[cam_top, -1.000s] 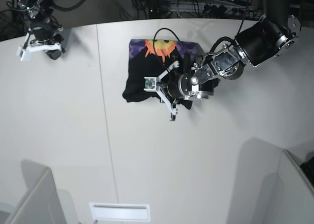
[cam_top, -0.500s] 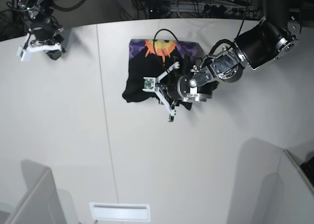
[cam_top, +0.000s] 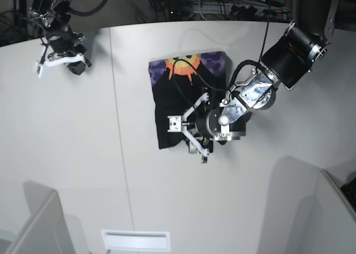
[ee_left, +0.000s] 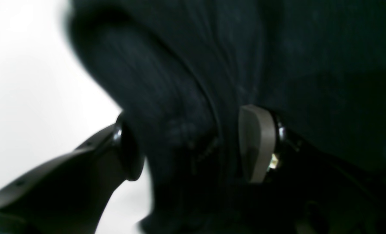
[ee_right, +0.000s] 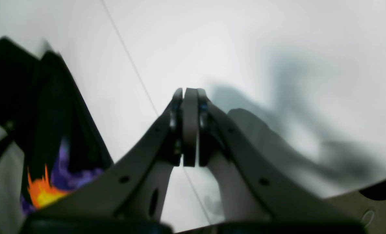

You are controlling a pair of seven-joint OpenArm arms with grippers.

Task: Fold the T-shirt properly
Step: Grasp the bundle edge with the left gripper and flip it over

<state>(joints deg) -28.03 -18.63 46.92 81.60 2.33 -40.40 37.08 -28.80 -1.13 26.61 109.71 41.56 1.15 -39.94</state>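
Black T-shirt mid-table, one arm on it

At far left the right gripper hovers, jaws pressed together, empty. The T-shirt lies mid-table, orange sun print at its far edge. The left gripper sits at its near edge, jaws spread astride a black fold.

T-shirt now stretched longer, flatter

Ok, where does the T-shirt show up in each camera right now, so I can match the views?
Base: the T-shirt lies top centre of the table, print at its far edge.
Left wrist: black cloth fills most of the frame, bunched between the left gripper's open jaws.
Right wrist: far left edge.
Shared landmark: the orange sun print, hidden from the left wrist.
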